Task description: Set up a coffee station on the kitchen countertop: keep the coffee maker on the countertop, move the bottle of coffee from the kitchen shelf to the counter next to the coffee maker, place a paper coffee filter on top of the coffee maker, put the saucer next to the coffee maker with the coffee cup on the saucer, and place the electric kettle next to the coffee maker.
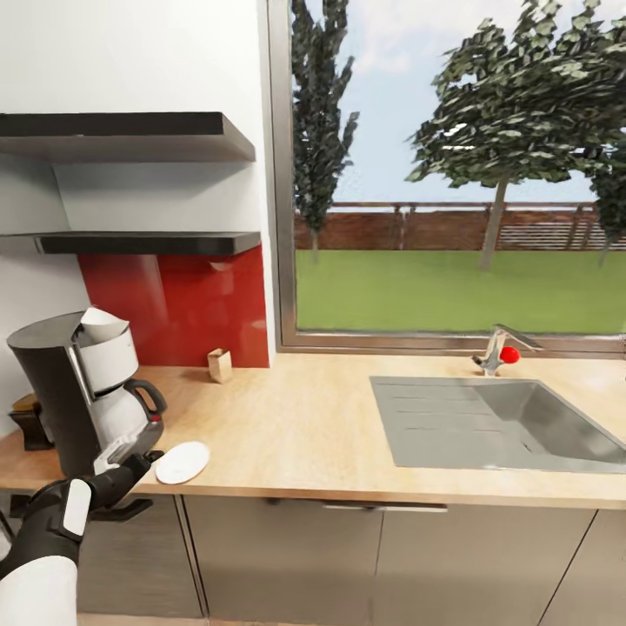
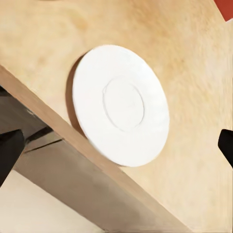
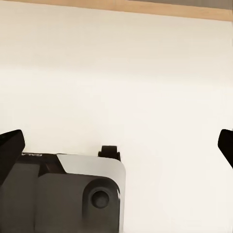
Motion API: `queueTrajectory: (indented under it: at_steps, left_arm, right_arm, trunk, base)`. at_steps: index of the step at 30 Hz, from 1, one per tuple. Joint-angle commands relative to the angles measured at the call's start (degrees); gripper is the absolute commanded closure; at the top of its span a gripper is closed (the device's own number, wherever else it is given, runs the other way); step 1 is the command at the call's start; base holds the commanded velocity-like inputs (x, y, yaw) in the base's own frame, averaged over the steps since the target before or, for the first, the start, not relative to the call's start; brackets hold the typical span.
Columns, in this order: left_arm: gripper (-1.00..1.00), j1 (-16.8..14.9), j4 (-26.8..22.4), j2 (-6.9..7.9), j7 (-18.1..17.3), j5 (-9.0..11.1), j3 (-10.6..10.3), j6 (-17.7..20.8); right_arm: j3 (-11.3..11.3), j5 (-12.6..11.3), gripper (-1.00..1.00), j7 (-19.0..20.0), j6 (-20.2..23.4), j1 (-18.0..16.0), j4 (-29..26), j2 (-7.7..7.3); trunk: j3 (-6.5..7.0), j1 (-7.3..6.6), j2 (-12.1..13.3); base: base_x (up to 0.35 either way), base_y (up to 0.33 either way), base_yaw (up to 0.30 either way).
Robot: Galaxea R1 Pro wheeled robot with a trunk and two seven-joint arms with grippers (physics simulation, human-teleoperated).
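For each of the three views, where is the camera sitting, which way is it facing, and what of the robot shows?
Head view: high on the robot, looking forward and down at the kitchen countertop, coffee maker and sink; left arm and left hand show.
Left wrist view: above the counter's front edge, facing down at the saucer; dark fingertips at the picture's sides.
Right wrist view: facing the pale floor; fingertips and part of the robot's base.
Shared: head and left wrist views both show the saucer.

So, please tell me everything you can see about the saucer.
The saucer is a small, round, flat white plate with a raised ring around its centre, matte like ceramic. It is empty and lies flat on the wood-look countertop, close to the front edge, just beside the coffee maker. The left claw is open near it, not touching it.
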Motion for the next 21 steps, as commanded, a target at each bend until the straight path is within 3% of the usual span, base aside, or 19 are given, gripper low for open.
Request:
queueTrajectory:
  at_steps: [1, 13, 17, 21]
  left_arm:
    - [-1.00, 0.0, 0.0, -0.01, 0.0, 0.4, 0.2, 0.4]
    - [-1.00, 0.0, 0.0, -0.34, -0.1, 0.5, 0.1, 0.5]
    - [-1.00, 0.2, 0.1, -0.54, -0.4, 0.5, 0.0, 0.5]
    - [-1.00, 2.4, 0.4, -1.34, -0.9, 0.5, -0.3, 0.4]
  right_arm:
    - [0.5, -0.5, -1.00, 0.1, 0.3, 0.0, -0.1, -0.04]
    - [0.5, -0.6, -1.00, 0.1, 0.3, 0.0, -0.1, -0.04]
    - [0.5, -0.6, -1.00, 0.1, 0.3, 0.0, -0.1, -0.04]
    - [0.5, -0.5, -1.00, 0.1, 0.3, 0.0, -0.1, -0.04]
  trunk:
    - [-0.03, -0.01, -0.1]
    - [-0.03, -0.01, -0.1]
    - [-0.03, -0.01, -0.1]
    - [-0.03, -0.01, -0.1]
  base:
    - [-0.311, 0.131, 0.000]
    - [-0.301, 0.120, 0.000]
    - [-0.092, 0.035, 0.000]
    - [-0.021, 0.008, 0.000]
